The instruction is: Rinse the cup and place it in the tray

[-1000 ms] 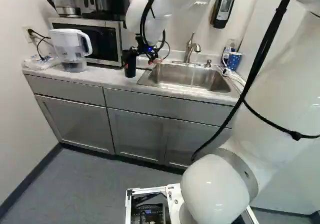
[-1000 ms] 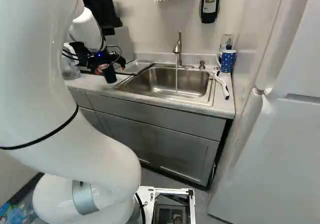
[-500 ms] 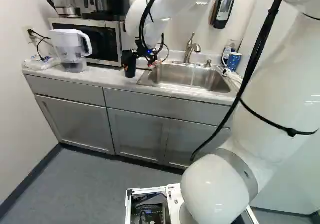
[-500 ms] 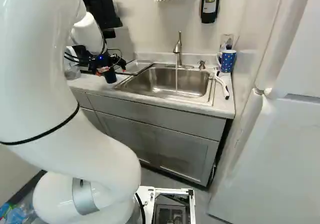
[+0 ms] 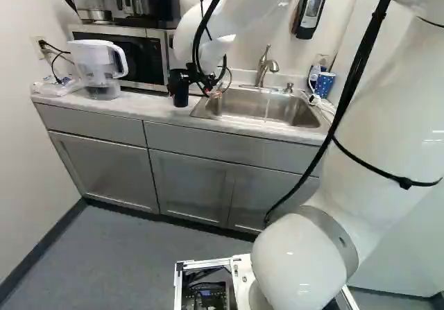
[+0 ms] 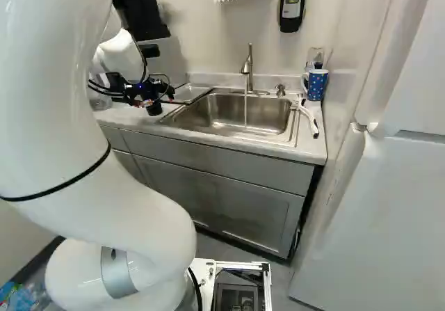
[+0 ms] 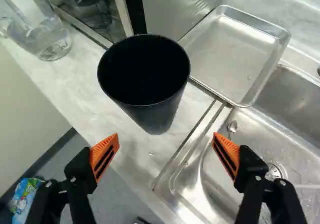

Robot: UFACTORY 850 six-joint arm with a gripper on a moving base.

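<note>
- Has the black gripper [image 6: 157, 100] left of the steel sink [image 5: 243, 121], fingers spread wide, with nothing in their grip.
- Shows a black tapered cup [image 7: 155, 115] upright on the counter [image 7: 82, 86] left of the sink, ahead of the gripper and not between its fingers.
- Shows a shallow metal tray [image 7: 235, 56] at the sink's back left, with a corner over the rim.
- Lets water [image 6: 245, 109] run from the faucet [image 6: 247, 66] behind the sink into the basin.
- Has a microwave [image 5: 142, 59] and a water pitcher [image 5: 94, 60] farther left of the sink, and a dotted blue mug [image 6: 317, 85] at its back right.
</note>
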